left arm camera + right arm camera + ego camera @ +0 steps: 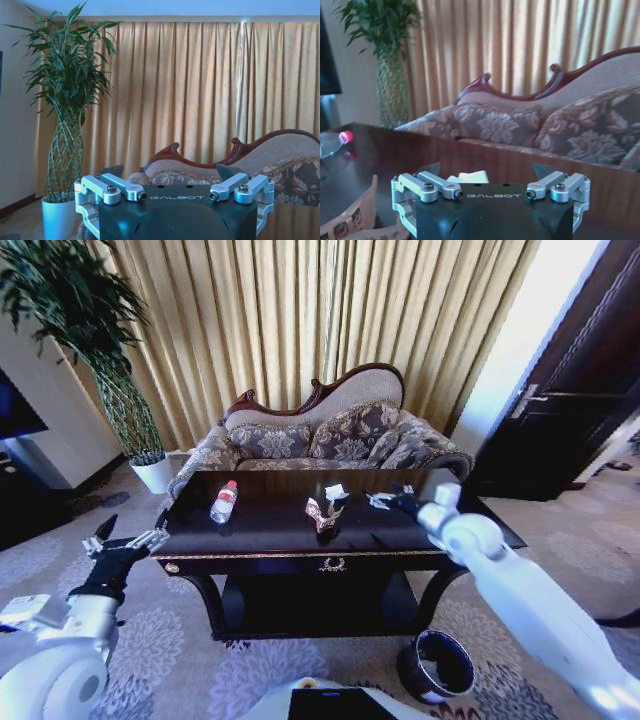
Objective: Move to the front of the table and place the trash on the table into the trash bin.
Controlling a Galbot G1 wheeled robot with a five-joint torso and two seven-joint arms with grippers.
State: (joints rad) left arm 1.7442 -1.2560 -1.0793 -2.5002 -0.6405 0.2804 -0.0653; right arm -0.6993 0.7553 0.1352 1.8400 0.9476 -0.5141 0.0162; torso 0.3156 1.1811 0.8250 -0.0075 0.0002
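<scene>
— Where does the trash lie on the dark glossy wooden table (270,545)?

— The clear plastic bottle with a red cap (224,502) lies on its side on the left part of the top. The crumpled white-and-reddish paper wrapper (322,514) sits near the middle, with a small white scrap (335,492) just beyond it toward the far edge.

— And the right gripper (392,501)?

— It reaches over the right part of the table top, right of the wrapper, with nothing at its fingertips. In the right wrist view its fingers (547,171) stand apart, the scrap (468,177) lies low beyond them, and the wrapper (357,215) is off to one side. It does not touch the scrap.

— The left gripper (127,537)?

— Off the table's left end, near its corner, holding nothing, fingers spread; the bottle is well to its right.

— The bin?

— The small round dark trash bin (437,665) stands on the patterned carpet (175,650), by the table's near right leg, under the right arm.
</scene>
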